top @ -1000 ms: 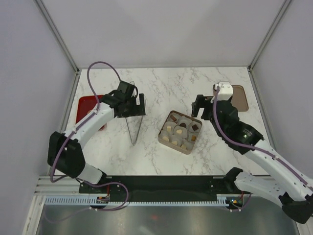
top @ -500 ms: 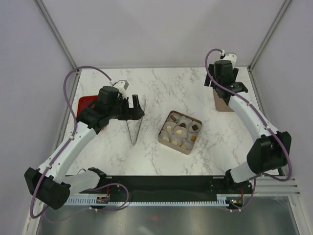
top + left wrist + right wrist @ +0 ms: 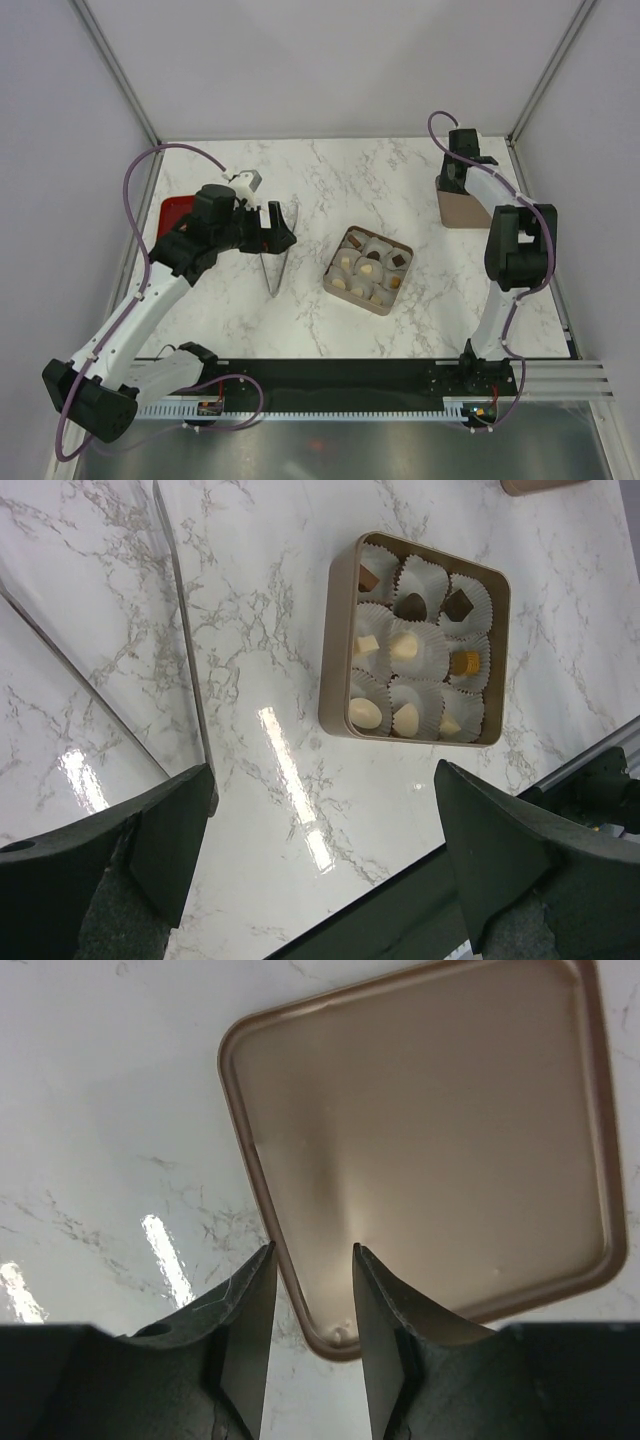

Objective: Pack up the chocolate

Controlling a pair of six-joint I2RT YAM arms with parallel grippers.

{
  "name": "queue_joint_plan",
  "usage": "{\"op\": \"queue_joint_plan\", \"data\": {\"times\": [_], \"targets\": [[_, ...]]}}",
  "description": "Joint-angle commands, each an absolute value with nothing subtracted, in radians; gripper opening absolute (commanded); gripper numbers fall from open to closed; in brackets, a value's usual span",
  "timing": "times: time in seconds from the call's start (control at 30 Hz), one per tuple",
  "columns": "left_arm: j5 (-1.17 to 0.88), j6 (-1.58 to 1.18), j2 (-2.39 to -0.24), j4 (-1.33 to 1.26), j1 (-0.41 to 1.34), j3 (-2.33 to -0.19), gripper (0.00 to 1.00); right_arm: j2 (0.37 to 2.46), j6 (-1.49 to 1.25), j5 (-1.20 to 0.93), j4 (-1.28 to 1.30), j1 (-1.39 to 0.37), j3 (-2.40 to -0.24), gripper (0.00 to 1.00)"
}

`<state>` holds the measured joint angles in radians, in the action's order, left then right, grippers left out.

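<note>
The left hand (image 3: 325,855) hangs released, fingers spread wide, above the desk (image 3: 270,600) left of the box (image 3: 332,690). The right hand (image 3: 310,1335), fingers narrowly parted and grasping nothing, hovers over one edge of the tan lid (image 3: 430,1140), well apart from the box. The chocolate (image 3: 403,647) sits in the box, one piece in each of nine white paper cups (image 3: 425,575): three dark, one amber, five cream. The desk is white marble, a red tray (image 3: 172,215) at its left edge, pale walls (image 3: 330,60) around
</note>
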<state>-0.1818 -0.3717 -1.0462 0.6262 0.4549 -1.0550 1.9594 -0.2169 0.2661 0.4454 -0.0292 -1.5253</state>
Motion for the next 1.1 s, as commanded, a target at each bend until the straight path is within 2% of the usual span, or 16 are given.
{"op": "queue_joint_plan", "data": {"times": [0.0, 0.5, 0.7, 0.8, 0.87, 1.0, 1.07], "targets": [[-0.235, -0.324, -1.04, 0.592, 0.451, -1.049, 1.0, 2.02, -0.172, 0.219, 0.456, -0.028, -1.591, 0.44], [-0.253, -0.325, -1.048, 0.594, 0.451, -1.046, 0.99, 2.111, -0.126, 0.13, 0.422, -0.028, -1.554, 0.41], [-0.261, -0.328, -1.048, 0.592, 0.451, -1.049, 0.97, 2.132, -0.124, 0.13, 0.422, -0.028, -1.552, 0.37], [-0.255, -0.327, -1.043, 0.594, 0.451, -1.051, 0.98, 2.141, -0.126, 0.121, 0.422, -0.028, -1.555, 0.33], [-0.242, -0.336, -1.037, 0.594, 0.451, -1.052, 0.98, 2.155, -0.127, 0.085, 0.423, -0.025, -1.565, 0.27], [-0.244, -0.37, -1.023, 0.568, 0.451, -1.042, 0.98, 2.148, -0.136, 0.051, 0.451, -0.025, -1.612, 0.0], [-0.255, -0.385, -1.026, 0.56, 0.451, -1.049, 0.98, 2.1, -0.168, 0.017, 0.46, -0.025, -1.637, 0.0]]}}
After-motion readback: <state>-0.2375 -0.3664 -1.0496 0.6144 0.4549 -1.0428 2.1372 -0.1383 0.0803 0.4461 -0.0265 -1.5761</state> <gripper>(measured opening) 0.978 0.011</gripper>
